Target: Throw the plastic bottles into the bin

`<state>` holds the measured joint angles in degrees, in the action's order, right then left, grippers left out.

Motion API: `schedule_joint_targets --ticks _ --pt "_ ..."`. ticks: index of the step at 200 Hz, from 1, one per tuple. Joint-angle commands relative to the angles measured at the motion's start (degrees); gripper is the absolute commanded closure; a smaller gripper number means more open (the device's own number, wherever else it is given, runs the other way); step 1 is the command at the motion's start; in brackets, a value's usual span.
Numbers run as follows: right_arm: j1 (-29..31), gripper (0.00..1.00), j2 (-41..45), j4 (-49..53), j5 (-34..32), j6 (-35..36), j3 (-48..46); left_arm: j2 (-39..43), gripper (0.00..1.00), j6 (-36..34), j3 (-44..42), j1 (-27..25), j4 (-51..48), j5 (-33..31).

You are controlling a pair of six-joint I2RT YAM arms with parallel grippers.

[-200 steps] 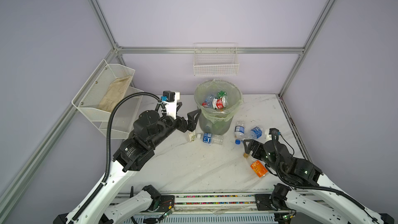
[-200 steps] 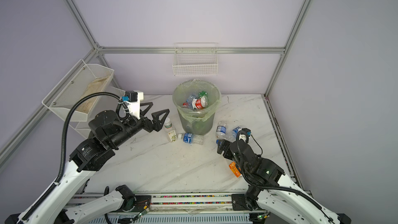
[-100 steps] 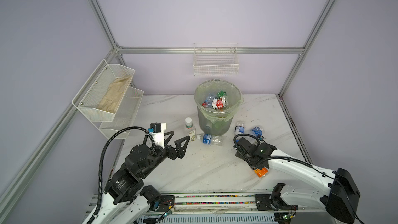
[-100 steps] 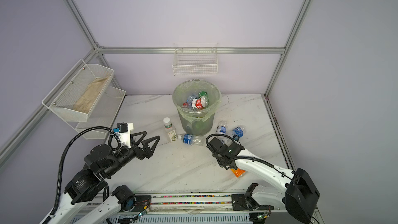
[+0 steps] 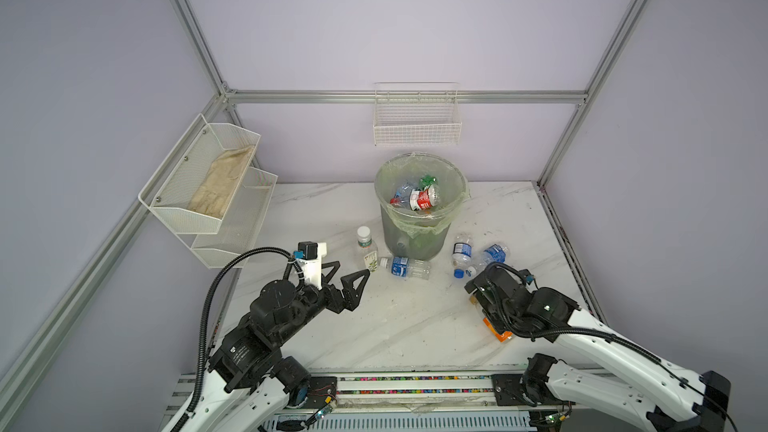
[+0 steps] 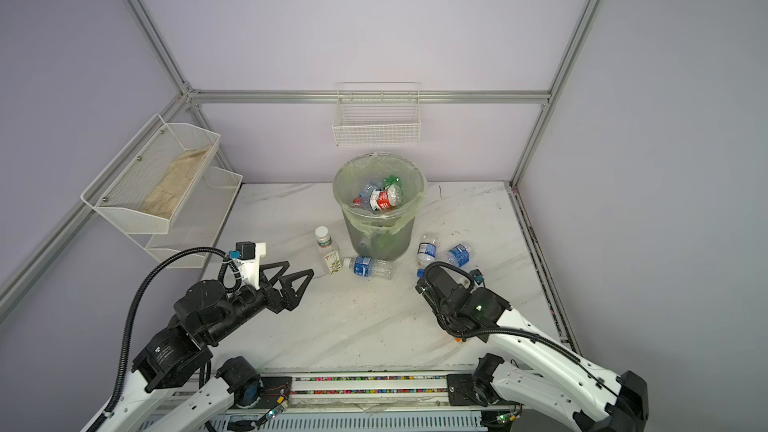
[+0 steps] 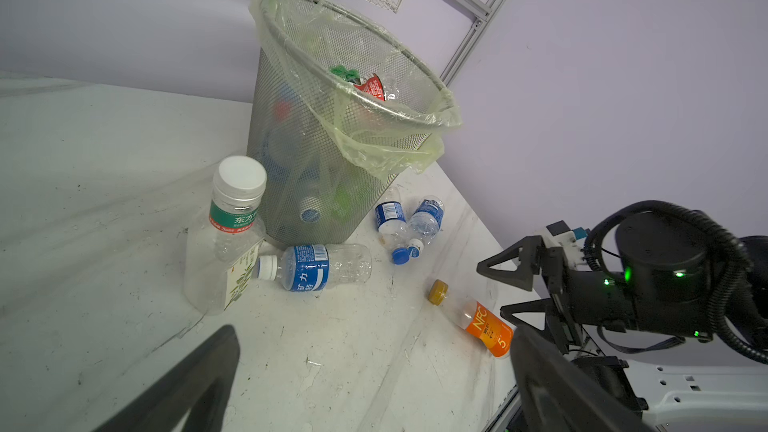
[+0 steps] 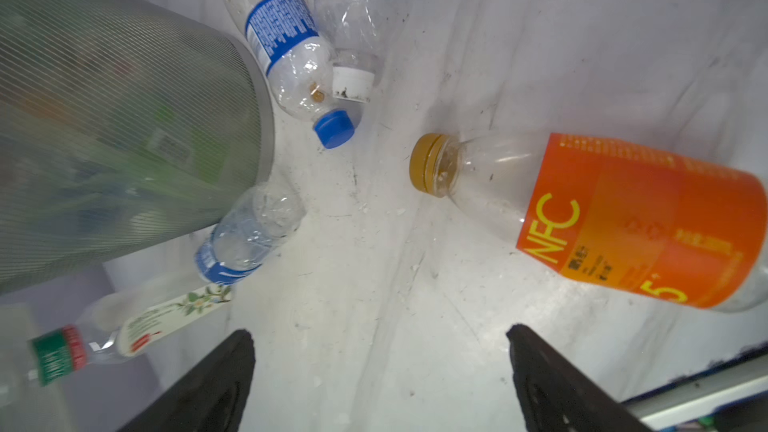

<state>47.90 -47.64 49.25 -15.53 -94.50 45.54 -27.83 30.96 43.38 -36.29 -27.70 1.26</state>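
A white mesh rack (image 5: 249, 218) holding a beige cloth (image 5: 220, 184) hangs on the left wall above the marble-patterned table (image 5: 374, 326). Beside it, the left gripper (image 5: 351, 270) hovers with its jaws spread wide and nothing between them, pointed toward an upright bottle (image 5: 368, 249) with a white cap and green neck band. A lying bottle (image 5: 405, 268) with a blue label rests just in front of the foot of the bin (image 5: 419, 238), its cap toward the upright one. The bin, a grey mesh wastebasket lined in pale green, stands mid-table near the back wall, a red-labelled bottle (image 5: 424, 199) atop the pile inside. Just right of the bin, 2 more lie together: a blue-capped bottle (image 5: 461, 250) and a companion bottle (image 5: 494, 253). In front of them the right gripper (image 7: 492, 290) hangs released and empty, with an orange-labelled bottle (image 7: 486, 326) on its side just beside it, outside its fingers.
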Motion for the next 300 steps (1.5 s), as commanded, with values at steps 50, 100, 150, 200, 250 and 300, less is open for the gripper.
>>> schedule_joint_targets --ticks 50,100,150,200,250,300 --pt "-0.09 0.02 15.17 9.95 0.05 -41.71 -6.31 3.07 0.00 3.53 -2.25 0.03 0.55 1.75" --pt "-0.11 0.02 17.27 6.63 0.36 -42.81 -9.97 2.72 0.01 8.63 -2.42 -0.21 0.11 3.63" --pt "-0.16 0.03 3.33 -11.57 -21.36 39.32 13.99 2.53 0.01 9.12 -2.15 -0.88 0.07 3.11" --pt "-0.15 0.02 -19.57 4.02 -25.24 72.85 29.64 4.75 0.00 9.51 -4.23 -1.24 0.08 2.53" --pt "-0.19 0.02 -28.54 6.39 -9.74 84.17 32.81 8.58 0.00 8.43 -5.51 -1.24 -1.85 1.42" --pt "-0.61 0.03 -35.43 6.20 -5.51 89.37 33.92 9.71 0.00 7.78 -5.39 -1.24 -3.67 2.21"
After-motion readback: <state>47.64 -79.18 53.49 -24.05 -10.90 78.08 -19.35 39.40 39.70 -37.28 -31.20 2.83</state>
